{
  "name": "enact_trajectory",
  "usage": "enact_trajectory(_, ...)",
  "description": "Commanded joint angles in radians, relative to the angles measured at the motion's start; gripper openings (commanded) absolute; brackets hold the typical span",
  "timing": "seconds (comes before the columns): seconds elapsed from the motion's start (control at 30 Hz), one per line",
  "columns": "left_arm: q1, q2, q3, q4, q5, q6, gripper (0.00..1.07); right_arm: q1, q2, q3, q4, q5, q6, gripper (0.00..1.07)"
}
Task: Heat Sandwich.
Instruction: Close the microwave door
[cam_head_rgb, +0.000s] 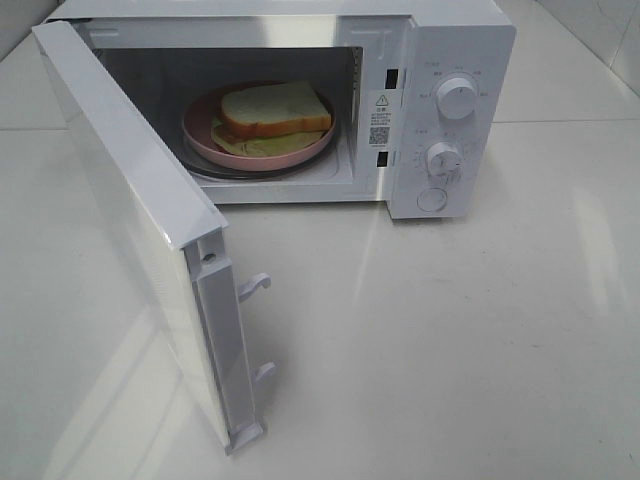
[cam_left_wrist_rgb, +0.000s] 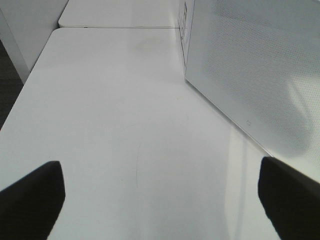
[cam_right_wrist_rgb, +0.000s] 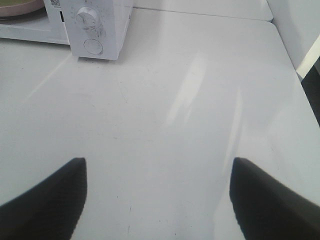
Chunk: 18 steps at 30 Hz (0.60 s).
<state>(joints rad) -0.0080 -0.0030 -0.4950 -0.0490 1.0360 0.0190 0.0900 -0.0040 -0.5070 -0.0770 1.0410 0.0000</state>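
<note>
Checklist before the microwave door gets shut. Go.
1. Sandwich sits on the pink plate inside the microwave: ok.
2. Plate lies wholly behind the cavity's front edge: ok.
3. Door swung wide open, nothing on the table in its path: ok.
4. Left gripper open and empty, beside the door's outer face: ok.
5. Right gripper open and empty, over bare table and clear of the opening: ok.
6. Settings on the knobs: cannot tell.
</note>
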Motion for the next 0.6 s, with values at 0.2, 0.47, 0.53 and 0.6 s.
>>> enact_trajectory(0.2, 0.005, -0.027, 0.002, -0.003, -0.008, -0.001, 1.01, -0.007, -0.027, 0.001, -0.001, -0.007, 0.006, 0.76)
enact_trajectory(0.47, 0.005, -0.026, 0.0, -0.003, -0.01, -0.004, 1.01, -0.007, -0.027, 0.001, -0.001, -0.007, 0.006, 0.76)
enact_trajectory(0.53, 0.005, -0.015, -0.005, -0.003, -0.012, -0.006, 1.01, -0.007, -0.027, 0.001, -0.001, -0.007, 0.006, 0.76)
enact_trajectory(0.6, 0.005, 0.004, -0.018, -0.004, -0.02, -0.006, 1.01, -0.007, -0.027, 0.001, -0.001, -0.007, 0.006, 0.76)
